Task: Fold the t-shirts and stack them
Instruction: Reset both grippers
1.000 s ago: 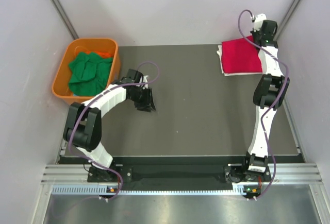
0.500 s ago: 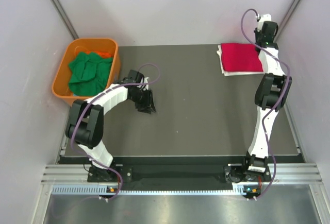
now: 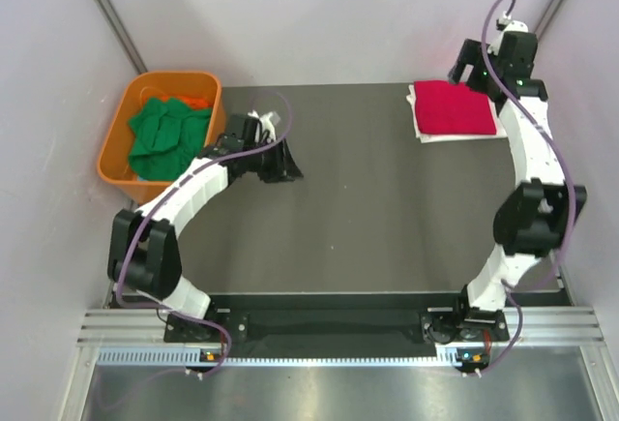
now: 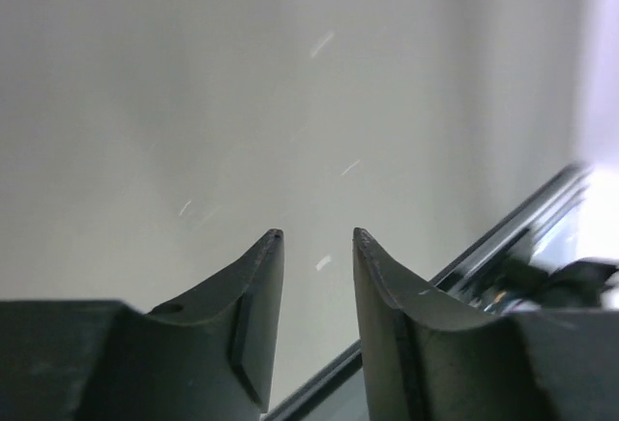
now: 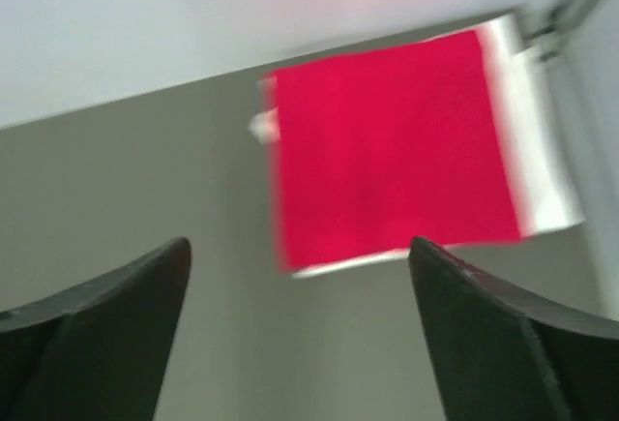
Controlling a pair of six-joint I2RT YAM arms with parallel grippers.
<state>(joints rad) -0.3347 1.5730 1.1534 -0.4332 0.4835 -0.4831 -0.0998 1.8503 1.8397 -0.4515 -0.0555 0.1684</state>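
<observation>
Overhead only — green t-shirts [image 3: 164,135] in orange tub [image 3: 174,76]; right wrist frames red t-shirt [image 5: 387,150].

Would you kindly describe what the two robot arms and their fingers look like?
Both the left arm and right arm have white link shells with black joints, each trailing a thin purple cable. The left gripper and right gripper carry dark, matte fingers that taper to curved tips.
</observation>
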